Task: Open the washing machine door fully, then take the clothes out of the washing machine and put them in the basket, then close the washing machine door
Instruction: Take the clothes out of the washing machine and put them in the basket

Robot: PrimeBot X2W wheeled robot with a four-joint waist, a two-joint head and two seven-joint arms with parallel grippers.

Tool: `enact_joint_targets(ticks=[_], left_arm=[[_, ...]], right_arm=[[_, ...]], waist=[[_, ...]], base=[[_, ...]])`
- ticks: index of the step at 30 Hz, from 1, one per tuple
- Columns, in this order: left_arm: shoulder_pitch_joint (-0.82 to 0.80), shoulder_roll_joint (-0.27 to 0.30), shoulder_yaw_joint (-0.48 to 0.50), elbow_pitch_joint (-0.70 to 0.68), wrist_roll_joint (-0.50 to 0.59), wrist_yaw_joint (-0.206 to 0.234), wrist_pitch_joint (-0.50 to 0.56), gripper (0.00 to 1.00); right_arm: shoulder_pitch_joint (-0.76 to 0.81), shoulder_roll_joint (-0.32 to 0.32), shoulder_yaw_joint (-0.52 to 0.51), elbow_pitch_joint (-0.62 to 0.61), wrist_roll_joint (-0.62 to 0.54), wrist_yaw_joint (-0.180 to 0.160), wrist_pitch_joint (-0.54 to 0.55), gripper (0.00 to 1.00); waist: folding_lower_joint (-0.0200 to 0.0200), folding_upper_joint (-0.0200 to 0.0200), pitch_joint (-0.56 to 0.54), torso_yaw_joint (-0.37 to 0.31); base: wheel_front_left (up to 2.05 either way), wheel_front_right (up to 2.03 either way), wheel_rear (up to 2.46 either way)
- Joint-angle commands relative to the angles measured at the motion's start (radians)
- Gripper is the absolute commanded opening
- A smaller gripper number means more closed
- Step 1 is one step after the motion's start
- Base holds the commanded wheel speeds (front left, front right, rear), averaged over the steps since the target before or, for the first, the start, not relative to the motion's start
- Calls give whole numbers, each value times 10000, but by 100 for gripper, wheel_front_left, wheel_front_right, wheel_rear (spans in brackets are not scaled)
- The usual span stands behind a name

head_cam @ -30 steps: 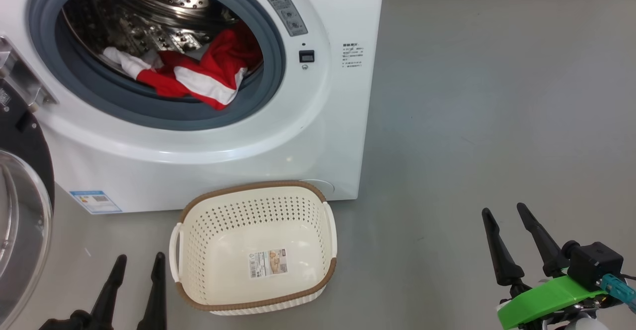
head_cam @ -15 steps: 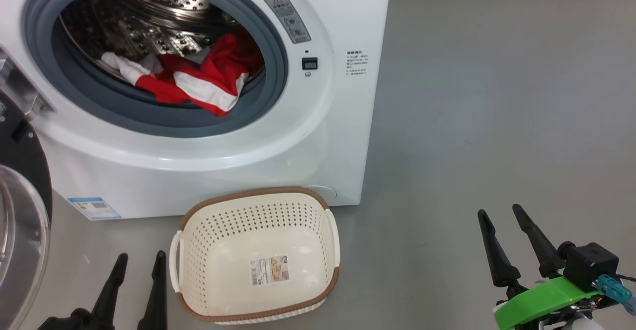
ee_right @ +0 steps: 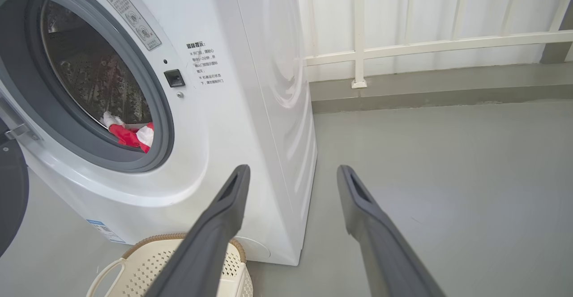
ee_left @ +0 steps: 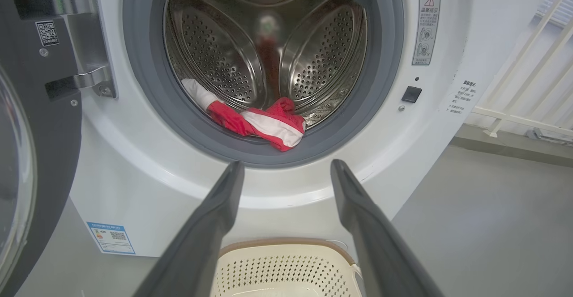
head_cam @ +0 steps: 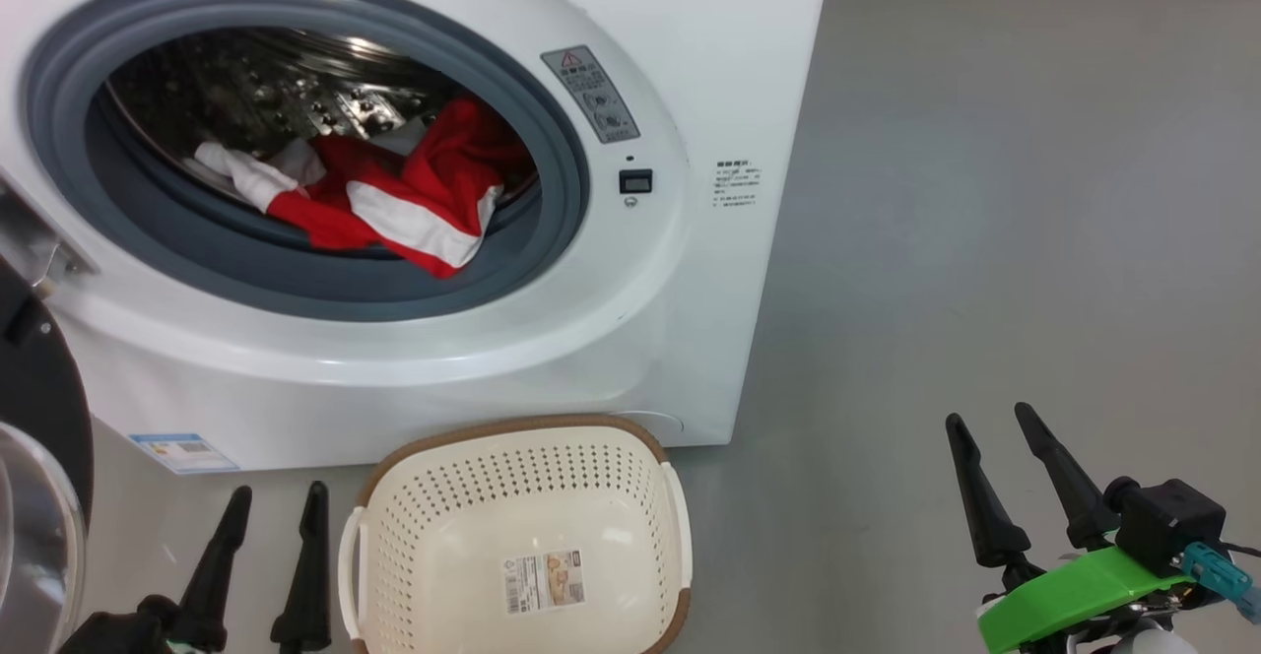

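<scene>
The white washing machine (head_cam: 690, 63) fills the upper left of the head view, its door (head_cam: 39, 418) swung open at the left edge. Red and white clothes (head_cam: 394, 201) lie at the drum's front lip, over the grey gasket (ee_left: 268, 129) (ee_right: 130, 136). The cream basket (head_cam: 532, 496) stands on the floor in front of the machine, with nothing but a sticker inside. My left gripper (head_cam: 279, 501) is open, low, just left of the basket. My right gripper (head_cam: 990, 416) is open over the bare floor, well right of the machine. In the left wrist view the open fingers (ee_left: 224, 207) point at the drum mouth.
Grey floor (head_cam: 985, 191) stretches to the right of the machine. A white railing and low kerb (ee_right: 403, 46) run behind. The door's metal hinge (ee_left: 80, 80) sits on the machine's left side. A blue label (head_cam: 182, 452) marks its lower corner.
The head camera has shifted, so the machine and basket sit lower and farther right in the picture. The grippers have moved closer to the machine; the clothes and basket hold their places.
</scene>
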Motion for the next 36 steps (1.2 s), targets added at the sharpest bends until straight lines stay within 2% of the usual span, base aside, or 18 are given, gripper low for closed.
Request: enact_joint_targets(ticks=[1,19,30,34,36], left_arm=[[-435,200,259,-261,-138,-54,-51,100],[-692,310,23,320,-48,-54,-51,100],[-2815,734,-640,1969,-32,-54,-51,100],[-3986,909,-965,2839,-95,-54,-51,100],[-4909,1108,-1442,3681,-147,-54,-34,100]], right_arm=[[-210,-76,206,-246,-64,63,-65,100],[-252,-50,245,-260,-66,63,-65,100],[-594,63,244,-357,-124,63,-65,100],[-771,123,218,-392,-144,63,-65,100],[-917,173,192,-425,-164,63,-65,100]], waist=[[0,-1,14,1],[0,-1,230,21],[0,-1,1012,-103],[0,-1,1367,-194],[0,-1,1640,-247]], base=[[68,-68,0],[8,-8,0],[0,0,0],[0,0,0],[0,0,0]])
